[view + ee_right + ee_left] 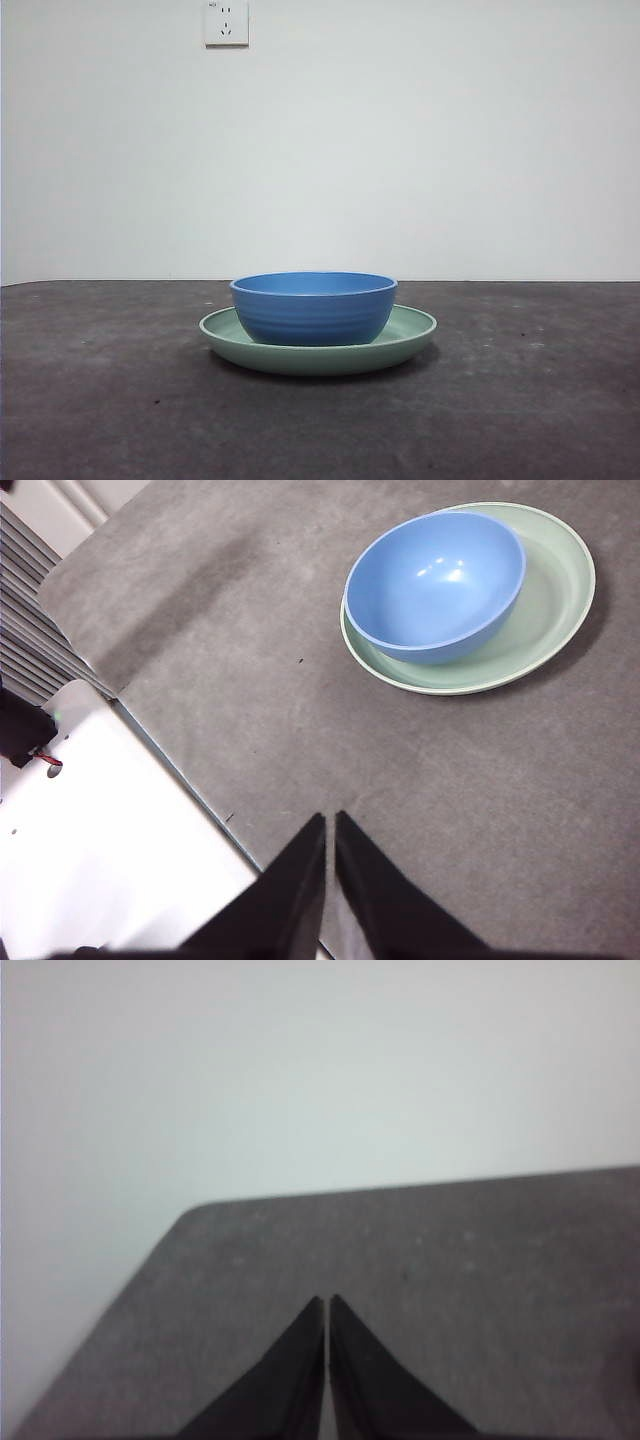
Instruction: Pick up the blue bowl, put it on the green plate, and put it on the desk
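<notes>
Nearest to us in the front view lies the bare, mottled grey-brown worktop [110,400], and a little farther back, near the middle of it, sits the green plate [412,330]. The blue bowl [314,308] stands upright on that plate, resting inside its low rim. From the right wrist view we see that the bowl is not centred: it sits toward one side of the plate, leaving a broad crescent of pale green bare on the other side. The bowl's inside is glossy and catches two small highlights.

On the pale wall behind, we see a white wall socket [226,22] high up, left of centre.

Neither arm shows in the front view. The right hand [329,825] hangs above the near edge of the worktop, well apart from the plate and bowl, its two black jaws pressed together with nothing between them. The left hand [327,1307] is over a bare stretch of worktop near a rounded corner, jaws likewise closed and holding nothing.
</notes>
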{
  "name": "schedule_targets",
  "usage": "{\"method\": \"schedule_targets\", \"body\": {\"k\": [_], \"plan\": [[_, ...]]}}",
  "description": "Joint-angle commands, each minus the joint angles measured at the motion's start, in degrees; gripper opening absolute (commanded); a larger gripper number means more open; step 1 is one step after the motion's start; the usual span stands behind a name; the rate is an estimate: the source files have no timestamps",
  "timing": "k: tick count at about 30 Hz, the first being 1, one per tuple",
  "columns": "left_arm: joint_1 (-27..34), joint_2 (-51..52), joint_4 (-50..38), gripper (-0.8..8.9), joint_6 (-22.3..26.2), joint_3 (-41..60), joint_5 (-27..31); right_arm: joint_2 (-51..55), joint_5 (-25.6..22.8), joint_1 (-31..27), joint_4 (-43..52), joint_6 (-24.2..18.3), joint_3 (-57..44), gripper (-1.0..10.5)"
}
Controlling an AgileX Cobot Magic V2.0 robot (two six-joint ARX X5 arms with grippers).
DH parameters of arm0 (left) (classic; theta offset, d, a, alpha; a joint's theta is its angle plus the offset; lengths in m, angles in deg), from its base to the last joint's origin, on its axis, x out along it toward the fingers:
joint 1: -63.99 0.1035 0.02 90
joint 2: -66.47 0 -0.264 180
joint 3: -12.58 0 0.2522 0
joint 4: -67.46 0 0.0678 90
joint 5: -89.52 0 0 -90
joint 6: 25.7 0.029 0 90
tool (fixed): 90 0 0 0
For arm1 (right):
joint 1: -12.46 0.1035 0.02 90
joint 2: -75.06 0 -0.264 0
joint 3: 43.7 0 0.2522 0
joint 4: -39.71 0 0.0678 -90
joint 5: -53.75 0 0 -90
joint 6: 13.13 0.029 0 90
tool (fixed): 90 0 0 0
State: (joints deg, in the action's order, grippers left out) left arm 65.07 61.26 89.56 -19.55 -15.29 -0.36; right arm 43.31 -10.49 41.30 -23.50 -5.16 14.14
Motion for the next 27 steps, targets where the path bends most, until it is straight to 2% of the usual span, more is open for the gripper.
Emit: {"method": "schedule_targets", "body": {"k": [1, 13, 25, 27], "plan": [[0.1, 2.1, -0.5, 0.09, 0.4, 2.9, 0.1, -0.3, 0.2, 0.3, 0.5, 0.5, 0.2, 0.1], [0.1, 5.0, -0.1, 0.09, 0.0, 11.2, 0.1, -0.3, 0.2, 0.3, 0.5, 0.5, 0.2, 0.1], [0.1, 5.0, 2.6, 0.09, -1.5, 13.4, 0.1, -0.3, 0.2, 0.3, 0.5, 0.5, 0.2, 0.1], [0.1, 5.0, 2.5, 0.09, -3.2, 13.4, 0.1, -0.3, 0.2, 0.3, 0.5, 0.5, 0.2, 0.1]]}}
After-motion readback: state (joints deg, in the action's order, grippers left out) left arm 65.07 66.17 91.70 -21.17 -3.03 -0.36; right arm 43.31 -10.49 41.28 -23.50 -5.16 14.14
